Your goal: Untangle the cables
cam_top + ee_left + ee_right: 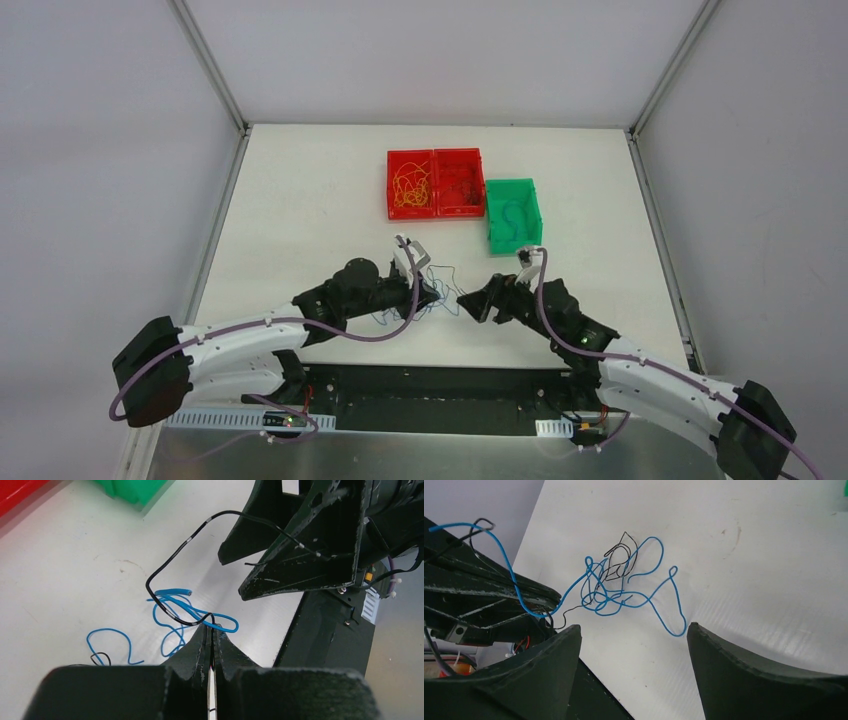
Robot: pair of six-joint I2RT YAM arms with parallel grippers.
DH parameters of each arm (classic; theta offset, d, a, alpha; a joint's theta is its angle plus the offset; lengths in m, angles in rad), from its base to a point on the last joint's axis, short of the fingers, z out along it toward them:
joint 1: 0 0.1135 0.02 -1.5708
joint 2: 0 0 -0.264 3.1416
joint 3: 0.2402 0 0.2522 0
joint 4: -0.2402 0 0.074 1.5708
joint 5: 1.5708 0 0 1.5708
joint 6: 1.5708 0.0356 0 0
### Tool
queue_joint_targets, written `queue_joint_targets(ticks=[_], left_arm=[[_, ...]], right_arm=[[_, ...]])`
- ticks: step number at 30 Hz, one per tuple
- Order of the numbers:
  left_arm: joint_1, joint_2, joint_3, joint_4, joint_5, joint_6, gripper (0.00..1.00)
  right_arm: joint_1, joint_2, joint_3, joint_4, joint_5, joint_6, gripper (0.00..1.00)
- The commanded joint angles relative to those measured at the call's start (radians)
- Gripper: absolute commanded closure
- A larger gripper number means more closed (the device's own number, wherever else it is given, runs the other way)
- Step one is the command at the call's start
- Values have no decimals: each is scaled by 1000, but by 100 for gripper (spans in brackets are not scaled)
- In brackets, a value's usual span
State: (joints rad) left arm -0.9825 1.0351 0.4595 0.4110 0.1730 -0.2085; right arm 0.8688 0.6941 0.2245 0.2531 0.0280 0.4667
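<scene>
Clamping the cables [605,599] at their tips, the left fingers [197,647] are pressed together. Blue and dark loops trail from them onto the table [300,200] in a loose tangle. One black wire [165,565] arcs across the right fingers [724,660], which stand wide apart and hold nothing, close opposite. Two red bins [434,155] stand well beyond, one holding yellow wires [411,188]. A green bin [491,215] stands just beside them.
</scene>
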Motion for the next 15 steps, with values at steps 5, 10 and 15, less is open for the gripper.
queue_joint_targets(ticks=[5,10,15], left_arm=[[-7,-111,-2,-38,17,10,100],[-7,-187,-31,-46,61,-18,100],[-8,-223,-39,-46,57,-29,100]], right_arm=[[10,-66,-121,280,-65,-80,20],[10,-74,-175,363,-119,-102,18],[16,-46,-217,479,-200,-136,13]])
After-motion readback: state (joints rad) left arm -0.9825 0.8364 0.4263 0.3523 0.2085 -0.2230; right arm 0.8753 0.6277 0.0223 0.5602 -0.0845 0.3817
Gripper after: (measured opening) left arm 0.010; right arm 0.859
